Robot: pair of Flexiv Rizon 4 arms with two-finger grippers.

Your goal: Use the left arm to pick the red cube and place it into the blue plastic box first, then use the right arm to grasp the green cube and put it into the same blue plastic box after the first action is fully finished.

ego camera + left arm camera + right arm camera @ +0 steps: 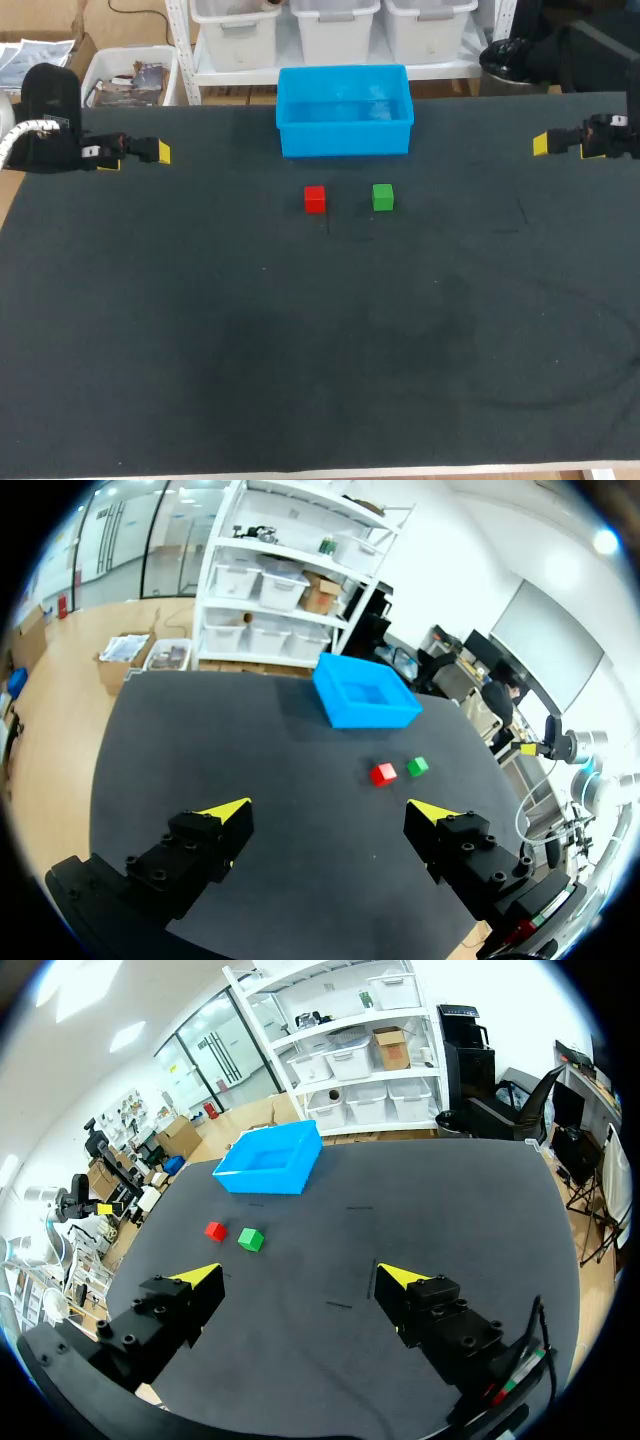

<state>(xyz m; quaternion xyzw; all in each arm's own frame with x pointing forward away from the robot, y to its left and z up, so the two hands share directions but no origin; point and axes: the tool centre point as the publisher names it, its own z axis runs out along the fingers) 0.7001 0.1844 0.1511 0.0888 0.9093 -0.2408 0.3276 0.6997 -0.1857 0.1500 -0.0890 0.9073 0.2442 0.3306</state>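
The red cube (315,199) and the green cube (383,197) sit side by side on the dark table, a short way in front of the empty blue plastic box (345,110). My left gripper (140,156) hovers open at the table's far left edge, well away from the cubes. At the far right edge my right gripper (542,144) is open too. From the left wrist, the red cube (383,774), green cube (418,766) and box (365,691) lie ahead of the open gripper (335,810). The right wrist view shows the gripper (300,1275) open, with the red cube (215,1230), green cube (250,1239) and box (270,1159) ahead.
The dark mat (300,340) covers the whole table. Nothing else stands on it besides the box and the two cubes.
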